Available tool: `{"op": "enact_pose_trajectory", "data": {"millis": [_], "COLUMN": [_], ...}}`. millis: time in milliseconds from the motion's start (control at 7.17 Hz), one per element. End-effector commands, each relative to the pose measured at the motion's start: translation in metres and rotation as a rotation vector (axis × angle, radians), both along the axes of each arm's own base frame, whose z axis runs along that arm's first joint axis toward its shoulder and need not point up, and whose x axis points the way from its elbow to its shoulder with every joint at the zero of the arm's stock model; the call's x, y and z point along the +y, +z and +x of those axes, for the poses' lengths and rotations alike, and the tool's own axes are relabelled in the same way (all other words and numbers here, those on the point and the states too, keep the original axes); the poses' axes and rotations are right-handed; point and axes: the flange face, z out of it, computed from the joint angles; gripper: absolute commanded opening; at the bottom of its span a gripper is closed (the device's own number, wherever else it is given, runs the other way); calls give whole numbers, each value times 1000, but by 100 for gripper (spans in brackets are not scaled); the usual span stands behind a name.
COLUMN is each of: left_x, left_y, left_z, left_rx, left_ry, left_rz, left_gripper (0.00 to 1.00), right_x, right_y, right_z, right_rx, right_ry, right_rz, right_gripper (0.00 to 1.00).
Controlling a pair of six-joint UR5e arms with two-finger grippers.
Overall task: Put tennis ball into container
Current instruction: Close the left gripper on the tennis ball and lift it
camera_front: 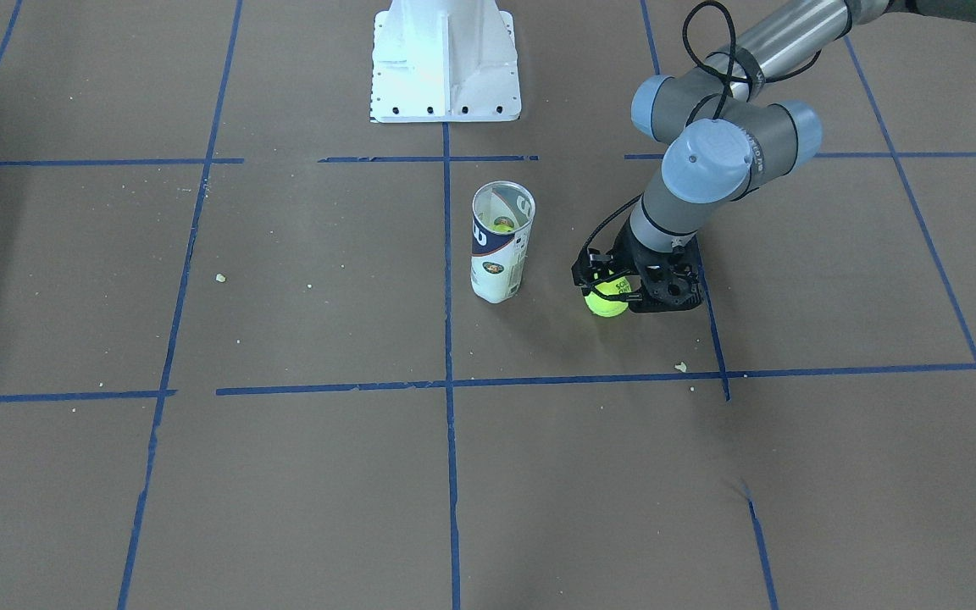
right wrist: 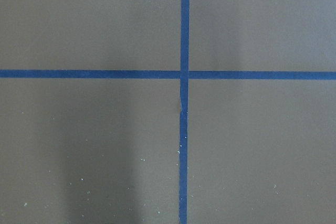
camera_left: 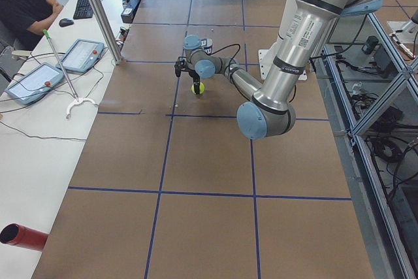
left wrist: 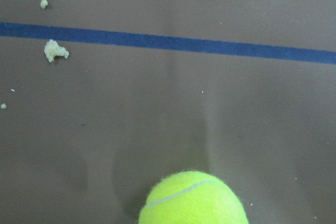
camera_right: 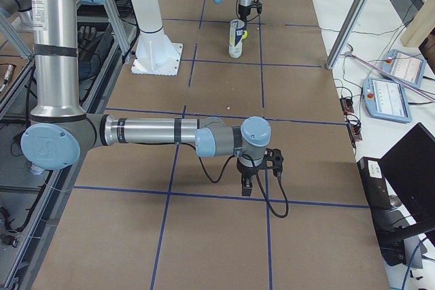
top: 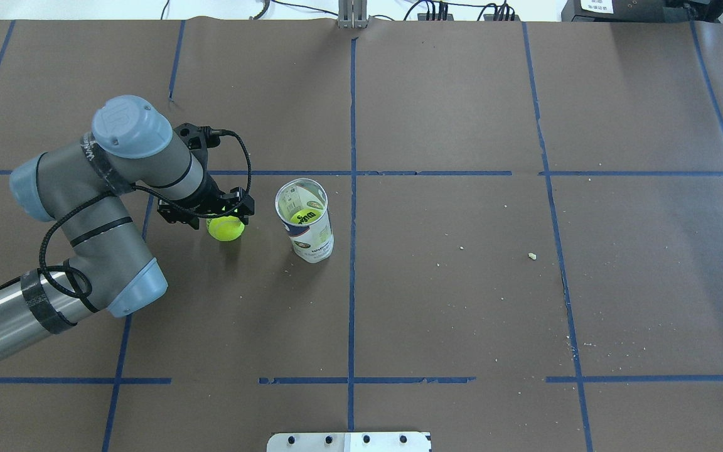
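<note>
Tennis ball (top: 226,229) lies at the open left claw (top: 223,218), just beside the upright, open-topped container (top: 311,235) on the counter (top: 462,301). A second yellow ball (top: 304,217) lies inside the container. The right claw (camera_right: 247,185) is in view, and it is open.

Left arm (top: 148,164), left of the overhead frame: grey tubular links, pale blue joint caps, a logo on one cap, brushed silver forearm, black tape bands, black cable looping alongside. The left gripper (top: 225,221): all black. Right arm (camera_right: 156,130) wears the same colours.
</note>
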Motion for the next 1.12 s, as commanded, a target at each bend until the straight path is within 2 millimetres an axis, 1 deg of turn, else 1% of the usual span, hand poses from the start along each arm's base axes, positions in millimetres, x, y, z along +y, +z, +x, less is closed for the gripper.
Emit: {"op": "enact_pose_trajectory", "data": {"millis": [0,140,279,419,558,698,837,977], "left_x": [-1,-1,1,3,-12,-12,-1,-8], "left_y": [11,9,4,-7,-29,-68,-115,-153], "left_z": [10,10,8,0,-49,-104,-139,-188], "left_rx": [4,7,15,31,44,-13,-62,-77], "left_ry": [-13,-15,-25,-27,-79,-89,-56,-123], "left_rz": [0,-1,-4,13,24,38,68,54], "left_gripper": [100,70,27,0,0,0,0,0], "right_x": [0,0,0,0,0,0,0,0], "right_y": [0,0,0,0,0,0,0,0], "right_z": [-1,0,0,0,0,0,0,0], "right_rx": [0,0,0,0,0,0,0,0], "right_ry": [-1,0,0,0,0,0,0,0], "right_rz": [0,0,0,0,0,0,0,0], "right_gripper": [100,100,100,100,100,100,100,100]}}
